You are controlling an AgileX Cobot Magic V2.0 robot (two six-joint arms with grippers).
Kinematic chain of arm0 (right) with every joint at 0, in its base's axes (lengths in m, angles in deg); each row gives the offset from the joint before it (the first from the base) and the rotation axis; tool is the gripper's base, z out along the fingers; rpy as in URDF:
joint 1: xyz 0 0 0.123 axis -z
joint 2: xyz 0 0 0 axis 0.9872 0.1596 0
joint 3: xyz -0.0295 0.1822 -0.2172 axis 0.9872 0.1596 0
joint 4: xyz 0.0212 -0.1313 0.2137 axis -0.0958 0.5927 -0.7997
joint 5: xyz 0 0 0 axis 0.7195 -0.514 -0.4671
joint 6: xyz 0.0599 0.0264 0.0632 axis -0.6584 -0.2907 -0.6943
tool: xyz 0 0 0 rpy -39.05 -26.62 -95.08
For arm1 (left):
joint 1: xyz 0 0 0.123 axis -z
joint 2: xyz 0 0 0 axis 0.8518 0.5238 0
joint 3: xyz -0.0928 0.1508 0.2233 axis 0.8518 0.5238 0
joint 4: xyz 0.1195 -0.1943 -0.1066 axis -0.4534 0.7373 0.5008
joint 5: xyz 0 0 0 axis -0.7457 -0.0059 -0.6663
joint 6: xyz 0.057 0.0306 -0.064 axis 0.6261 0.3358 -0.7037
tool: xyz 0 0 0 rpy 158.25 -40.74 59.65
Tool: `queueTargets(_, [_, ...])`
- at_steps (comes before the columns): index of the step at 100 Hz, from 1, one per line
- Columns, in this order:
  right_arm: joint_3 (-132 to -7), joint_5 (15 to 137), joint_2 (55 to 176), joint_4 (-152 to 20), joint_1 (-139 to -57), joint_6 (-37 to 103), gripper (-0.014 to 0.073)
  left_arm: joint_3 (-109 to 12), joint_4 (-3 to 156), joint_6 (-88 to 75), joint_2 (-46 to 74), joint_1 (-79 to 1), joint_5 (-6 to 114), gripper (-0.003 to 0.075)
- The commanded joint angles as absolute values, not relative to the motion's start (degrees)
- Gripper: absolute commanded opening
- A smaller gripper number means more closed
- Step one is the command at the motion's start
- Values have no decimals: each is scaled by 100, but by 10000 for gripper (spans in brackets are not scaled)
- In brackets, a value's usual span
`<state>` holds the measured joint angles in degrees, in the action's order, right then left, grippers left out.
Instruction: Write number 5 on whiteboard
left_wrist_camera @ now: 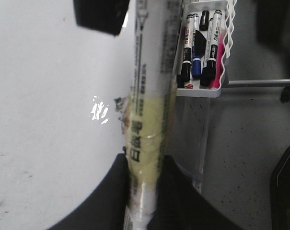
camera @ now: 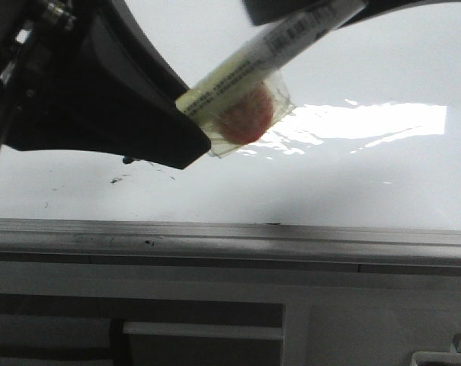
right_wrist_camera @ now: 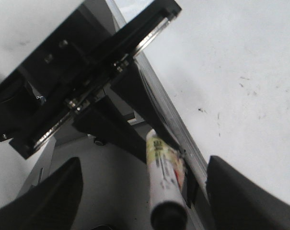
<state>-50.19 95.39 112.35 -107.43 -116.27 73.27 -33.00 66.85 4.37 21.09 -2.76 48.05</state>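
A white marker [camera: 268, 49] with a yellowish label is held by the left gripper [left_wrist_camera: 144, 191], whose jaws are pressed against the barrel on both sides near its writing end, as is shown plainly in the left wrist view. The barrel is carried at a slant over the whiteboard [camera: 382, 183], presumably so that the tip can be brought down onto the glossy surface at a writing angle. In the front view the near end of the marker is wrapped in clear tape with a reddish patch [camera: 245, 114], possibly added to give the jaws a firmer hold.

The right gripper [right_wrist_camera: 140, 191] is seen with its jaws spread wide, and nothing is pinched between them; in its wrist view the marker's dark end is seen between the spread fingers, without visible contact. It is judged to be standing by, not writing.

No finished number 5 can be made out on the board. Only small dark marks [camera: 127, 171] are visible just below the left arm's black body, and whether they are strokes or old smudges cannot be told. The marker's tip is hidden in all three views, so contact with the board cannot be confirmed.

A white wire basket [left_wrist_camera: 216, 88] of spare markers is seen beside the board's edge.
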Motion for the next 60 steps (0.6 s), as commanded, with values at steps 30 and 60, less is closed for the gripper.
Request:
queueTargets(30, [-5270,8862,12008,-11035,-12111,7439,269,-3495,6743,428,1984,-232,5145,-20])
queueTargets(60, [-5270,8826,12032,-11035,-12136,7439,-63,-3495,6832,428,1984,-232,5145,31])
